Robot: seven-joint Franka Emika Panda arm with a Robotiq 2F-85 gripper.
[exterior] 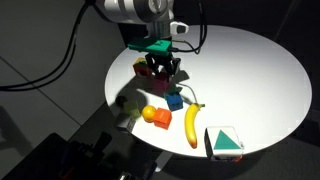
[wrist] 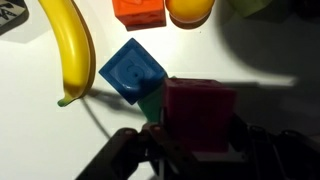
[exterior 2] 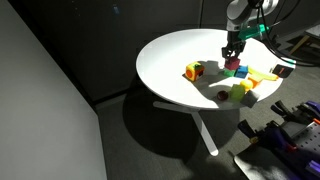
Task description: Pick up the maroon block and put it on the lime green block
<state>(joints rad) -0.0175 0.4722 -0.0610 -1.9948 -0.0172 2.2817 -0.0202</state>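
Observation:
In the wrist view my gripper (wrist: 198, 135) is shut on the maroon block (wrist: 200, 108), a dark pink cube held between both fingers. The emerald green block (wrist: 151, 102) shows only as a green strip at the maroon block's left edge; the rest is hidden under it. I cannot tell whether the two blocks touch. A blue cube (wrist: 131, 70) lies against the green block. In both exterior views the gripper (exterior: 160, 68) (exterior 2: 232, 56) hangs low over the white round table (exterior: 250, 70).
A banana (wrist: 70, 48) (exterior: 193, 125) lies beside the blue cube (exterior: 175, 100). An orange-red cube (wrist: 139, 10) and an orange fruit (wrist: 190, 9) (exterior: 160, 118) sit just beyond. A green-and-white box (exterior: 225, 142) stands at the table's edge.

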